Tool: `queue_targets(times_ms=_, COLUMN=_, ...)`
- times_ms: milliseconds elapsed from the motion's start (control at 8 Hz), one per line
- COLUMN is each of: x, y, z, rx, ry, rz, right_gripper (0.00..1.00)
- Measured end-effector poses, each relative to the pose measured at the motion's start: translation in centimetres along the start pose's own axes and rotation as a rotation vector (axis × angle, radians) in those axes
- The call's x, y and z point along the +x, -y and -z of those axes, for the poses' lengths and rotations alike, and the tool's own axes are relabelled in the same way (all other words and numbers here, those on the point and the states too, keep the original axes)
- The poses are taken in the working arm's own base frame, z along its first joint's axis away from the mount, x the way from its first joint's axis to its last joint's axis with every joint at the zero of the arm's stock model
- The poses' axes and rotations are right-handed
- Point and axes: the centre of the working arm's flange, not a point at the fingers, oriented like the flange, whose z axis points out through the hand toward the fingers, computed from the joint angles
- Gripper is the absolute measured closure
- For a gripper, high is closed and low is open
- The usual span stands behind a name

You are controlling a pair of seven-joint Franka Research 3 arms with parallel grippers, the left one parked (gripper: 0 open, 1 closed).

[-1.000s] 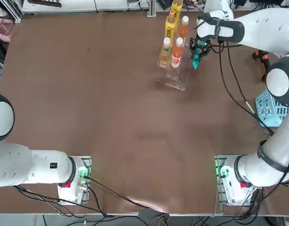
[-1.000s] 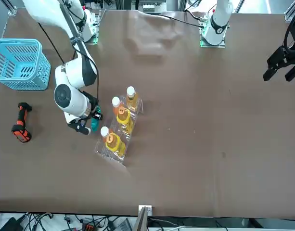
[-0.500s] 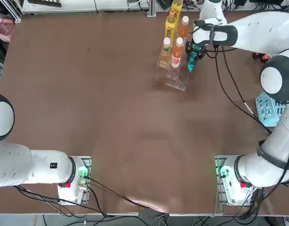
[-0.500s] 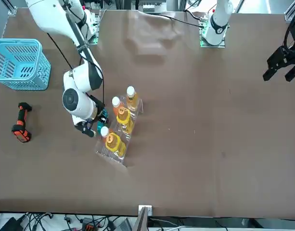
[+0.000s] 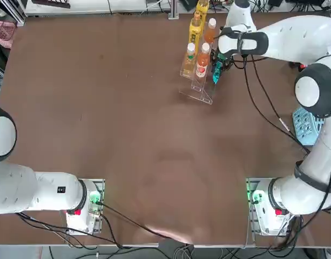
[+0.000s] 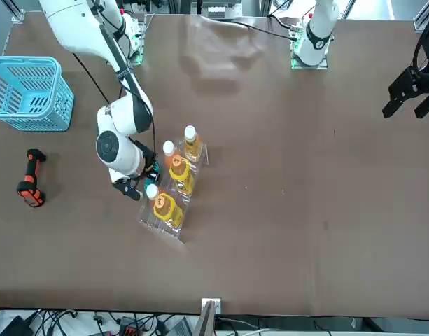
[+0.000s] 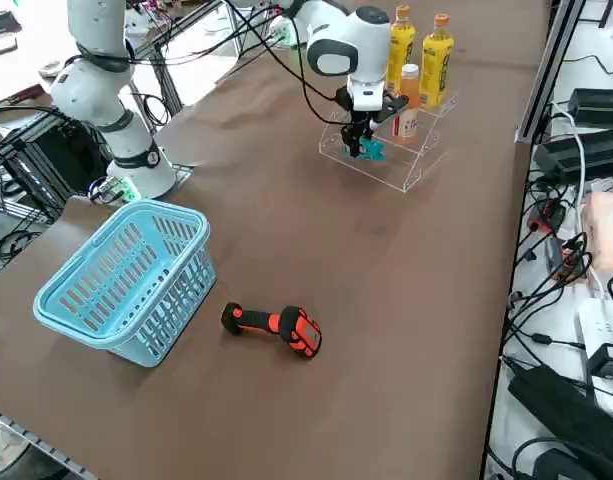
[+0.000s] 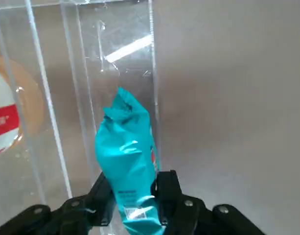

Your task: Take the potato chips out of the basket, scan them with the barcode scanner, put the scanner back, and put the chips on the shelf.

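Observation:
My right gripper (image 8: pixel 132 188) is shut on the potato chips (image 8: pixel 126 156), a slim teal packet. It holds them right at the side of the clear acrylic shelf (image 5: pixel 200 89), above a low tier. The top view shows the gripper (image 5: pixel 217 65) beside the bottles, the teal packet (image 7: pixel 370 150) hanging just under it. The front view has the gripper (image 6: pixel 148 175) next to the shelf (image 6: pixel 162 224). The barcode scanner (image 7: pixel 274 326), black and orange, lies on the table by the light blue basket (image 7: pixel 126 280).
Several orange and yellow drink bottles (image 5: pixel 196 40) stand on the shelf's tiers. The basket (image 6: pixel 29 94) sits at the table's right edge, the scanner (image 6: pixel 29 187) beyond it. Cables trail from the right arm across the table.
My right gripper has lowered the chips a little beside the shelf and moved them slightly closer to its clear side. The grip has not changed.

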Motion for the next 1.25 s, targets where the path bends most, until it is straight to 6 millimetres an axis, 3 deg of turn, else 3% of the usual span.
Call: queue_targets(times_ms=1250, x=-0.3, y=0.4, z=-1.2, rx=0.000, ry=0.007, rz=0.004, right_gripper=0.40)
